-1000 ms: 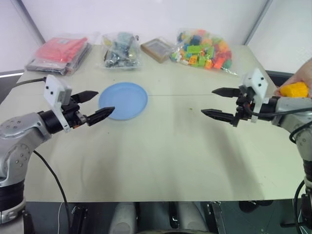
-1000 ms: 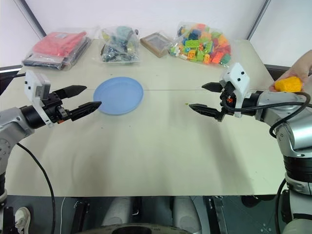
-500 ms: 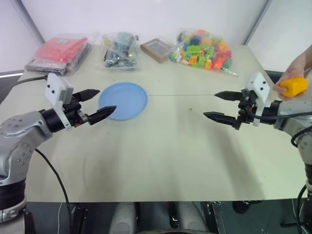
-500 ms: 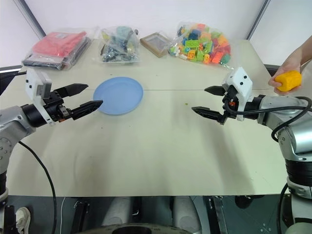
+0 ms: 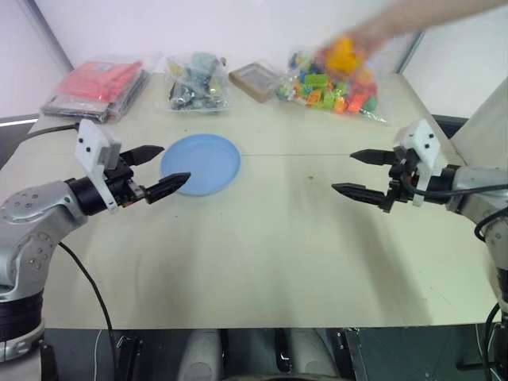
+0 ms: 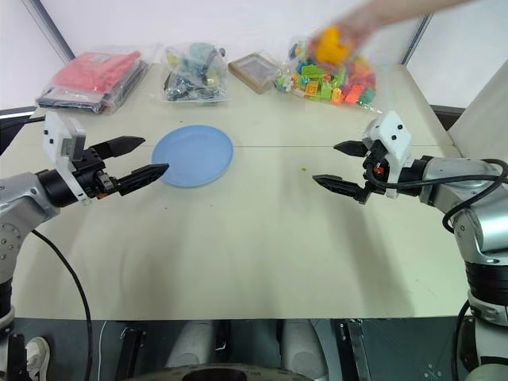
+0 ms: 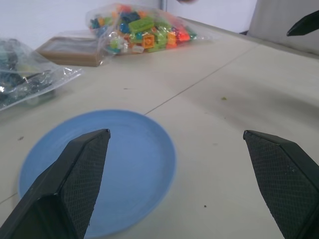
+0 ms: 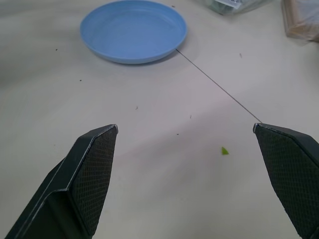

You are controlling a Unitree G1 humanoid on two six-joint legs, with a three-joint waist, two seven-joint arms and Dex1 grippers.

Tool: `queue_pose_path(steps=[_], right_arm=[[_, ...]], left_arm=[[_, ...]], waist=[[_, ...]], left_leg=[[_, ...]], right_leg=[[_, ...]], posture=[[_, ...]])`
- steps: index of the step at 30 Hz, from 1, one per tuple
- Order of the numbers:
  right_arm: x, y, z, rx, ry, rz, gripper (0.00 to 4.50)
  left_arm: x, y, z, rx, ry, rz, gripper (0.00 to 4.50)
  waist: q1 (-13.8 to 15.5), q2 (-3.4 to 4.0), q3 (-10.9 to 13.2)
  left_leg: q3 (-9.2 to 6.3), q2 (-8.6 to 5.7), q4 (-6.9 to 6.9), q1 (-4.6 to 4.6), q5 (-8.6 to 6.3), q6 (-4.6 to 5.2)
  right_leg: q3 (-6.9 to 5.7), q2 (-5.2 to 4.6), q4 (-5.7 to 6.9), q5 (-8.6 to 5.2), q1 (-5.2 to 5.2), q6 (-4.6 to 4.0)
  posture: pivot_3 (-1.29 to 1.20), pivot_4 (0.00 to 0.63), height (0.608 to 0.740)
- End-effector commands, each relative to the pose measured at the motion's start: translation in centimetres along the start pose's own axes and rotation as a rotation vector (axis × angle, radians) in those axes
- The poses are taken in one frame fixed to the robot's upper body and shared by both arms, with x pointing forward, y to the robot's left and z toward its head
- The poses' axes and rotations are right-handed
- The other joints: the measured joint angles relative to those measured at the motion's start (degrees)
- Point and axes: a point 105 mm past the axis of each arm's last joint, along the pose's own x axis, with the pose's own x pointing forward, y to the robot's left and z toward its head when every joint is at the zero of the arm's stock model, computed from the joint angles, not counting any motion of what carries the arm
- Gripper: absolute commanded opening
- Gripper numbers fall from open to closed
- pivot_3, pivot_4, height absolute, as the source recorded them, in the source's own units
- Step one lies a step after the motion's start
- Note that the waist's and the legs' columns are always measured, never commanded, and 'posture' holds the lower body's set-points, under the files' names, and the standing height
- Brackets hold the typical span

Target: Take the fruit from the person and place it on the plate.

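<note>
The fruit (image 6: 332,44) was a yellow-orange blur in the person's hand (image 6: 359,24), above the bag of coloured blocks (image 6: 329,70) at the far right of the table (image 6: 262,238). Your plate (image 6: 193,155) lay bare, far left. Both your right gripper (image 6: 340,165) and left gripper (image 6: 133,159) hovered with fingers apart, holding nothing.

A beige table (image 5: 262,262) with a thin seam line across it stands against a plain white wall (image 5: 238,28). Dark floor (image 6: 95,349) shows below its near edge.
</note>
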Motion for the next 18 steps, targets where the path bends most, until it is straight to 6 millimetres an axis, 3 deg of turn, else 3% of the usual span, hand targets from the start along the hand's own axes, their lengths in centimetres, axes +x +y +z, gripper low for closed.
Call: queue_pose_path(steps=[1,9,18], right_arm=[[-0.6,-0.3,1.6,-0.054,-0.042,-0.021,4.45],[1.3,-0.8,4.6,-0.025,-0.210,-0.110,4.45],[5.8,-2.2,9.4,0.272,-0.544,-0.411,4.45]], left_arm=[[0.3,-0.3,1.1,0.044,-0.039,-0.011,4.50],[0.5,0.1,1.5,0.090,-0.049,0.009,4.50],[1.1,0.0,0.8,0.157,-0.024,0.017,4.50]], waist=[[0.01,0.00,0.00],[-0.22,0.00,0.00],[-0.05,0.00,0.00]], left_leg=[[0.00,0.00,0.00,0.00,0.00,0.00],[-0.01,0.01,0.00,0.02,0.00,0.00],[0.03,0.00,0.00,-0.03,0.03,-0.05]], right_leg=[[0.00,0.00,0.00,0.00,0.00,0.00],[0.00,0.03,0.02,0.00,0.00,0.00],[0.02,-0.02,0.15,0.01,-0.09,0.00]], posture=[[0.00,0.150,0.731],[0.00,0.150,0.731],[0.00,0.150,0.731]])
